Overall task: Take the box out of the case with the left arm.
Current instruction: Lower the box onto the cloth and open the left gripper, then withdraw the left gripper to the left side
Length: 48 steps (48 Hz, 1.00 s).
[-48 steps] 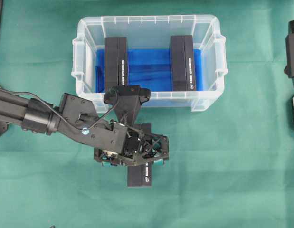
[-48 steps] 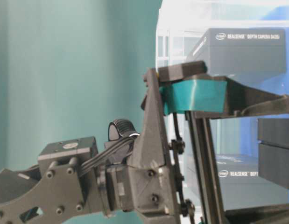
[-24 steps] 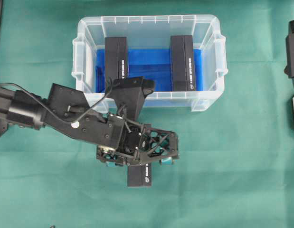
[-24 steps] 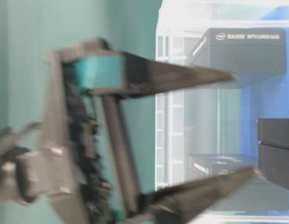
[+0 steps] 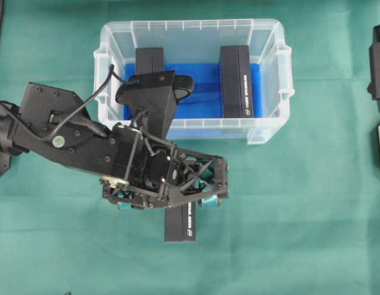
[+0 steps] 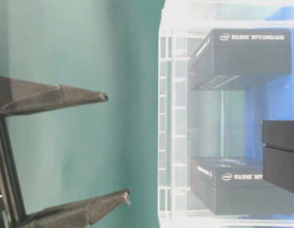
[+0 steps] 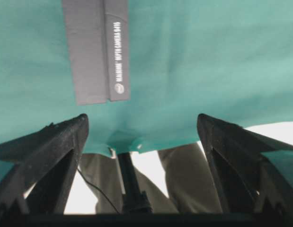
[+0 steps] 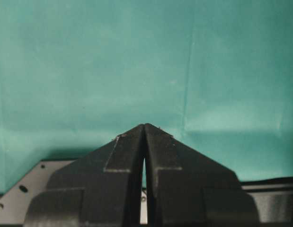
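The clear case with a blue floor stands at the back of the green cloth. Inside it lie two black boxes, one at the left partly hidden by my wrist camera, one at the right. A third black box lies on the cloth in front of the case. My left gripper hovers above that box's far half, open and holding nothing. In the left wrist view the box lies beyond the spread fingers. My right gripper is shut over bare cloth.
The right arm sits at the right edge of the cloth. In the table-level view the case wall is to the right of the left gripper. Past the cloth's front edge stand a dark pole and a person's legs.
My left gripper has lifted straight up from the box on the cloth, staying open. The box has stayed where it lay. The right arm has not moved.
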Motion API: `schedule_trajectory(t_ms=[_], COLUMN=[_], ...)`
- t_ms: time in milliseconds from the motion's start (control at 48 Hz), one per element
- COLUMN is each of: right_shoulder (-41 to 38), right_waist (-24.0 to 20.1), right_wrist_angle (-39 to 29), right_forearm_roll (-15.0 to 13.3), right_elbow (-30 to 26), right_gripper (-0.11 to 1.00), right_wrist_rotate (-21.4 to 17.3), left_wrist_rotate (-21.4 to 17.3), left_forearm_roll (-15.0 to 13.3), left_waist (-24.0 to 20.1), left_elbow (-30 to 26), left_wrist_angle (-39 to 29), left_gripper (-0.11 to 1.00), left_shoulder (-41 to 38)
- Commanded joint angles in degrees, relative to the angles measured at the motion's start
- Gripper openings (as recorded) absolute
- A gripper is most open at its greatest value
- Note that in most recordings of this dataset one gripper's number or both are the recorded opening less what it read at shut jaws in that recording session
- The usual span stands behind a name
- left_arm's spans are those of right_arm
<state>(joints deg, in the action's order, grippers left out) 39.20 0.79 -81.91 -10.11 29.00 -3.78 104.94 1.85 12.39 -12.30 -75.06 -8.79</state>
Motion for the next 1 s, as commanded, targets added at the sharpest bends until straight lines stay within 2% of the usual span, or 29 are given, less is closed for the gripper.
schedule_trajectory(t_ms=[0, 250, 605, 980], right_shoulder=[0.09, 0.09, 0.09, 0.09], right_waist=[0.09, 0.0, 0.0, 0.0], right_wrist_angle=[0.26, 0.0, 0.0, -0.7], right_forearm_roll=[-0.26, -0.26, -0.26, -0.79], right_elbow=[-0.62, -0.53, -0.53, 0.0], right_gripper=[0.0, 0.0, 0.0, 0.0], right_wrist_rotate=[-0.18, -0.26, -0.18, 0.0], left_wrist_rotate=[-0.09, -0.09, -0.09, -0.09], left_forearm_roll=[0.26, 0.26, 0.26, 0.26], left_waist=[-0.18, 0.26, 2.11, 2.9], left_elbow=[-0.35, 3.6, 17.75, 29.88], left_wrist_angle=[-0.09, -0.18, -0.09, 0.18], left_gripper=[0.96, 0.96, 0.96, 0.96], left_shoulder=[2.46, 4.75, 16.17, 28.3])
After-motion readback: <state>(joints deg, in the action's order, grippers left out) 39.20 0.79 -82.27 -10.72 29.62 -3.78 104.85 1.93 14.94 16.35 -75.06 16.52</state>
